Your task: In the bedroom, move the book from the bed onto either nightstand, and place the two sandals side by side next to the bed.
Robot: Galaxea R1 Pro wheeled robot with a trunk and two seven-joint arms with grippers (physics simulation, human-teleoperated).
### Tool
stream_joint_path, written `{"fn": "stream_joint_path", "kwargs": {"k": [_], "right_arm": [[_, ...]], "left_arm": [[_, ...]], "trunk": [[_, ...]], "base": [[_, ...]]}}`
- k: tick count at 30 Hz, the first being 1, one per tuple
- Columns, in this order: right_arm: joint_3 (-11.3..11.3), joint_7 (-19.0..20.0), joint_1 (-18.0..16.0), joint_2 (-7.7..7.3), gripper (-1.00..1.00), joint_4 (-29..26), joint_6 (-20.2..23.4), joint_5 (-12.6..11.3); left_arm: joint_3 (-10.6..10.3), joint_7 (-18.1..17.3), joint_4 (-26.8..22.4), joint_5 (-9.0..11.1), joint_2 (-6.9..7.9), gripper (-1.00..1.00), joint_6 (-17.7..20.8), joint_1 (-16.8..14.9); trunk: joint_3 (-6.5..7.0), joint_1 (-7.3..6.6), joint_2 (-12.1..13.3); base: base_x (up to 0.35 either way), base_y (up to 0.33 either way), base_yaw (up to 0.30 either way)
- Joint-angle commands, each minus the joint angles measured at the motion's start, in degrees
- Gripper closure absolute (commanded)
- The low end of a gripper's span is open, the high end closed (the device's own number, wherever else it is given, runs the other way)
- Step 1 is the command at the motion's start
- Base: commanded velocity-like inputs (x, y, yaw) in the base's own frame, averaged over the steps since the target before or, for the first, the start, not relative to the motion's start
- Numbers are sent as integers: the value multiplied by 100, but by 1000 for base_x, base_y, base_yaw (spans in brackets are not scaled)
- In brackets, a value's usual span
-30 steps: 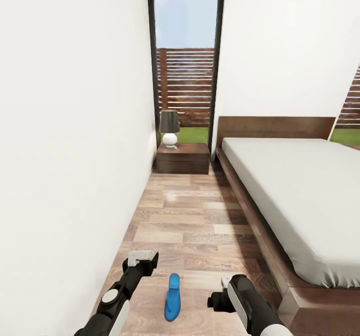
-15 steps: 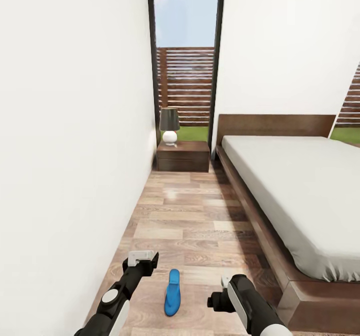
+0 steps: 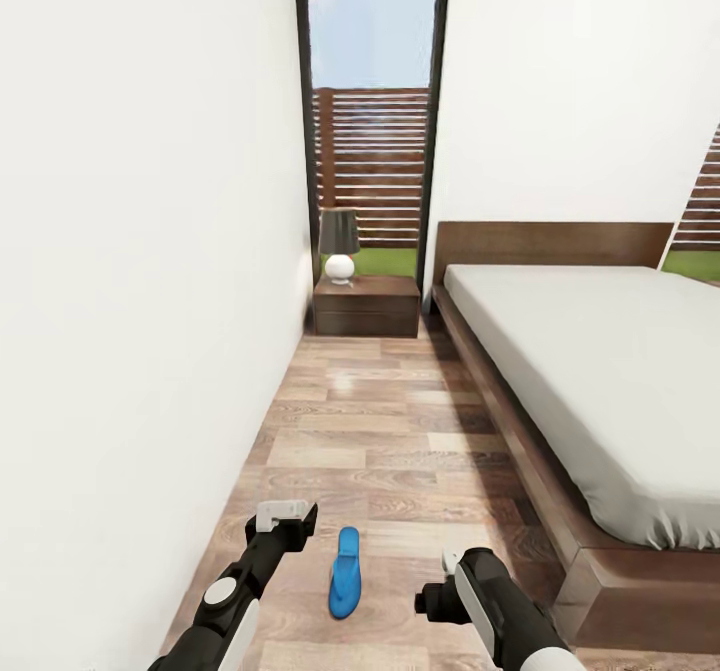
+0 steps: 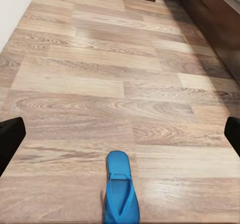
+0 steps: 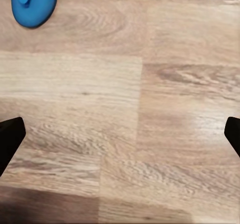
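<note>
The view has shifted (the camera moving, not the room), with one blue sandal [image 3: 345, 571] lying on the floor [image 3: 380, 431] between the wide-open, empty left gripper [image 3: 284, 517] and right gripper [image 5: 120, 134], so lower squarely over it before closing.
</note>
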Motion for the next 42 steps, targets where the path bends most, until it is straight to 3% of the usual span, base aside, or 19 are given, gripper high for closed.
{"fn": "stream_joint_path", "kwargs": {"k": [1, 35, 42], "right_arm": [[-12, -2, 2, 4, -100, -8, 24, -2], [24, -2, -2, 12, -100, 1, 23, -6], [30, -2, -1, 12, -100, 1, 23, -7]], "left_arm": [[-3, -1, -9, 60, 0, -100, 32, -2], [-3, -6, -9, 69, -3, -100, 32, -2], [-3, -16, -9, 74, -6, -100, 13, -2]], "trunk": [[-29, 1, -4], [-782, 89, -50], [-782, 89, -50]], "base": [[0, 0, 0], [0, 0, 0], [0, 0, 0]]}}
